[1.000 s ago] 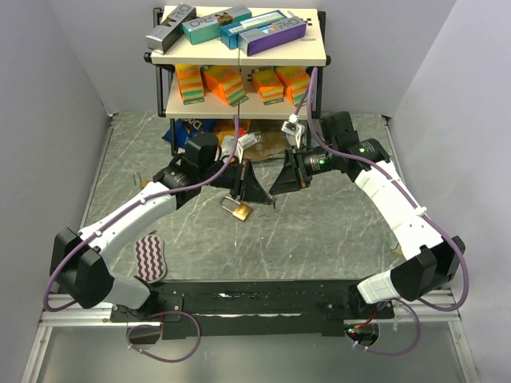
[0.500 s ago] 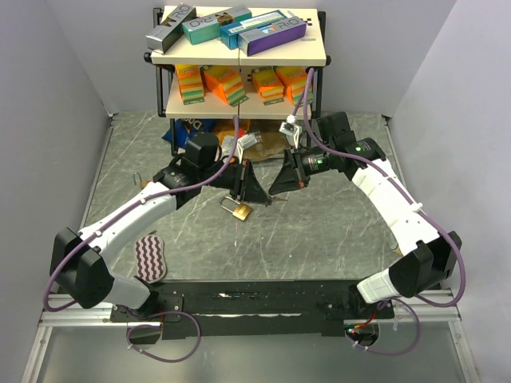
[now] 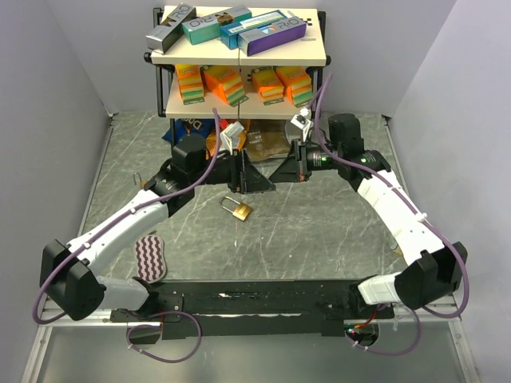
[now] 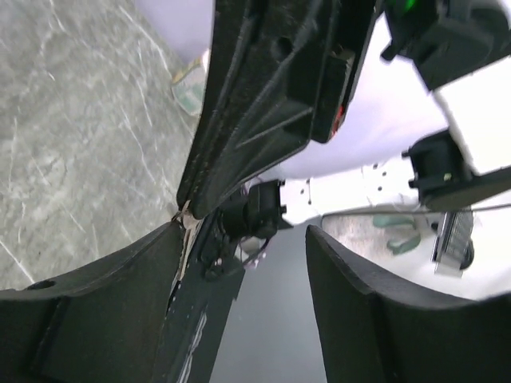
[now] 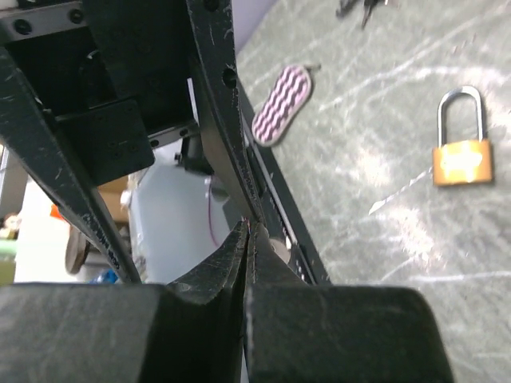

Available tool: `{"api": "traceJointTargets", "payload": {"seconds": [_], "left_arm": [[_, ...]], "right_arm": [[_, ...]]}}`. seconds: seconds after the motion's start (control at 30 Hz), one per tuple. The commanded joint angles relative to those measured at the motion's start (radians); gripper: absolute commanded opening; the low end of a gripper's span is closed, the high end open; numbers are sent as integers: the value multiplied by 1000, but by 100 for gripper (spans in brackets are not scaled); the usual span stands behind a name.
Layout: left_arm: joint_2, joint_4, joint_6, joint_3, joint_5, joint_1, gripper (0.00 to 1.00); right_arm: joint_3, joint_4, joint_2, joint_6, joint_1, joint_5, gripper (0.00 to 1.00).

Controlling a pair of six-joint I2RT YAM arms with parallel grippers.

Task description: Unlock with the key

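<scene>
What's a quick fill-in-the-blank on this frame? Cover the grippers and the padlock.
The right gripper is ___.
The left gripper is ___.
The padlock lies on the table, held by ___ gripper.
The striped pad lies by the ___ arm's base.
Missing: shut, open, neither, left.

Lighting: bright, even, overhead. Shadows are soft. Wrist views blur close up; the table [image 5: 383, 199] shows glare.
</scene>
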Motion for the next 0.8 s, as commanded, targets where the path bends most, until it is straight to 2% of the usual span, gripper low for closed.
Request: {"api": "traceJointTargets", "payload": {"seconds": [0.0,0.1,0.17,0.33,0.43,0.53,0.77], "left_arm": [[-30,56,-39,-7,-82,12,69],[-24,-20,-126,25,-190,40,68],[-14,-69,-250,39,-216,67,68],[-14,-45,-584,-15,-212,96,71],[7,-25,-716,-59,-149,103,72],[25,20,-801,-73,-109,103,73],[47,91,-965,-101,-79,103,74]], "right_arm": [[-38,169,-87,102,-4,25,0],[-71,240,-123,118,-4,62,0],[-84,244,-149,96,-4,100,0],[-123,286,-209,24,5,257,0],[-125,292,-235,-78,33,362,0],[-127,284,-255,-169,83,479,0],[-171,323,-288,-287,165,611,0]]}}
